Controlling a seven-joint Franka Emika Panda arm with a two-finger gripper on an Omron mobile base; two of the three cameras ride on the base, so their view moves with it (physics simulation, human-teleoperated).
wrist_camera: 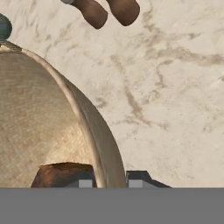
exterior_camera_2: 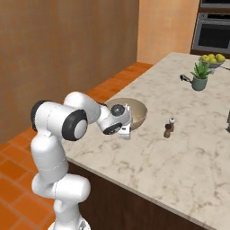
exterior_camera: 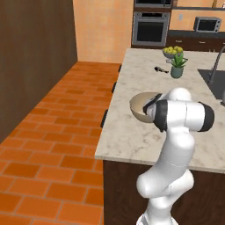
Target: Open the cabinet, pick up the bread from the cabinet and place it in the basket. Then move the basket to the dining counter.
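Observation:
The tan bowl-shaped basket [exterior_camera: 139,104] [exterior_camera_2: 136,111] [wrist_camera: 43,118] rests on the pale marble dining counter [exterior_camera: 140,143] [exterior_camera_2: 179,157] [wrist_camera: 175,87], near its front left corner. My gripper [exterior_camera_2: 126,131] [wrist_camera: 109,181] reaches down over the basket's near rim and is shut on it, one fingertip inside and one outside. The dark brown bread [wrist_camera: 61,173] lies inside the basket, right beside the inner fingertip. In the left base view my own arm hides part of the basket. The cabinet is out of view.
Two small brown shakers [exterior_camera_2: 168,128] [wrist_camera: 109,11] stand just right of the basket. Farther back are a potted plant [exterior_camera: 177,66] [exterior_camera_2: 199,76], a bowl of yellow fruit [exterior_camera: 172,51] [exterior_camera_2: 212,59] and a sink [exterior_camera: 215,81]. Brick floor [exterior_camera: 52,132] lies left of the counter.

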